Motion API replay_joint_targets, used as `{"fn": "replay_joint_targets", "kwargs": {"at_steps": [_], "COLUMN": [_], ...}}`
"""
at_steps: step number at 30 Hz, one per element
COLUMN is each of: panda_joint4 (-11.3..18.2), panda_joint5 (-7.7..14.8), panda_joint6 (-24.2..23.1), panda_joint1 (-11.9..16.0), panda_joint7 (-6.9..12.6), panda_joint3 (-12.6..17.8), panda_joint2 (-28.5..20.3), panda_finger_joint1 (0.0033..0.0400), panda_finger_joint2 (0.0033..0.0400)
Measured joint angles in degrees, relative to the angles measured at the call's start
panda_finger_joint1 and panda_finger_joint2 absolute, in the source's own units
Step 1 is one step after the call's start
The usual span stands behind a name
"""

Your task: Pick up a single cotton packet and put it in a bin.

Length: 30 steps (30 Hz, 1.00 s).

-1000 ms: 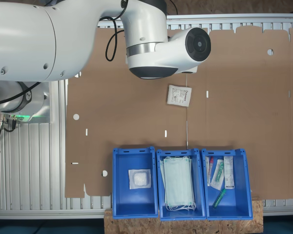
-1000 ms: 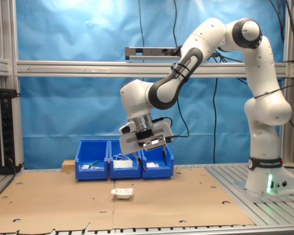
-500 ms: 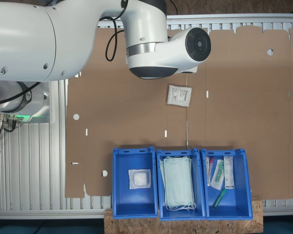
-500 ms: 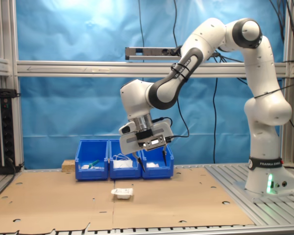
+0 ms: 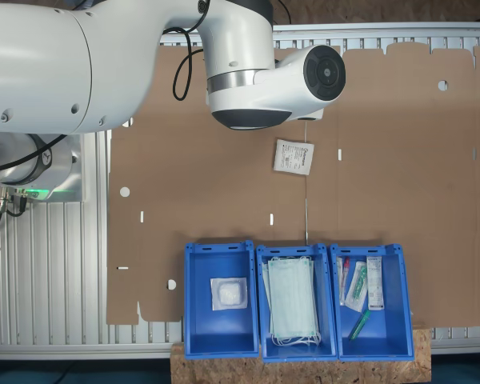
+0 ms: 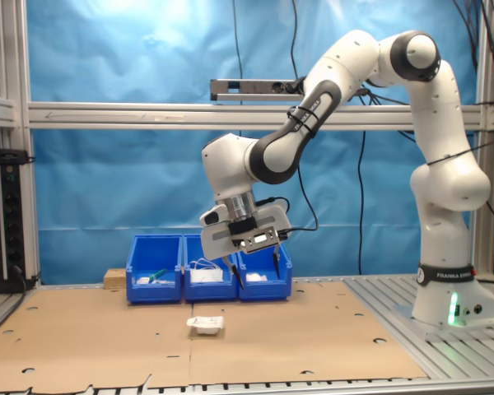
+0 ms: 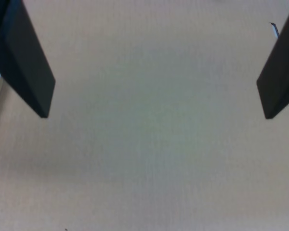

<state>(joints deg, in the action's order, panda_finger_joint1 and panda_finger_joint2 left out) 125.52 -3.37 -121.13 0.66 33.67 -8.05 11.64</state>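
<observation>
Jaws are spread wide with nothing between them, gripper hanging above the cardboard sheet. Cotton packet lies flat mid-sheet, below the fingers and off toward the second exterior view's left, so I'd guess it needs a sideways shift before dropping.

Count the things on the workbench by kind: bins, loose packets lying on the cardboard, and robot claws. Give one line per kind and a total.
Blue bins: 3, namely first bin, middle bin, third bin
Cotton packet on the cardboard: 1
Claw: 1, open and empty
Total: 5
</observation>
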Motion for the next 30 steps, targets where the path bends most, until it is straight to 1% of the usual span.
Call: {"fn": "replay_joint_targets", "kwargs": {"at_steps": [12, 19, 23, 27, 28, 30], "panda_joint4": [0.0, 0.02, 0.09, 0.3, 0.3, 0.44], "panda_joint5": [0.0, 0.22, 1.76, 4.59, 4.59, 6.01], "panda_joint6": [-0.03, -2.95, -5.11, -7.16, -7.16, -8.22], "panda_joint1": [0.0, 0.0, 0.0, 0.0, 0.0, 0.0], "panda_joint7": [0.0, 0.24, 0.74, 1.04, 1.04, 1.16], "panda_joint3": [0.0, 0.0, 0.0, 0.0, 0.0, 0.02], "panda_joint2": [0.0, 0.0, 0.0, 0.0, 0.0, 0.0], "panda_finger_joint1": [0.04, 0.04, 0.04, 0.04, 0.04, 0.04], "panda_finger_joint2": [0.04, 0.04, 0.04, 0.04, 0.04, 0.04]}}
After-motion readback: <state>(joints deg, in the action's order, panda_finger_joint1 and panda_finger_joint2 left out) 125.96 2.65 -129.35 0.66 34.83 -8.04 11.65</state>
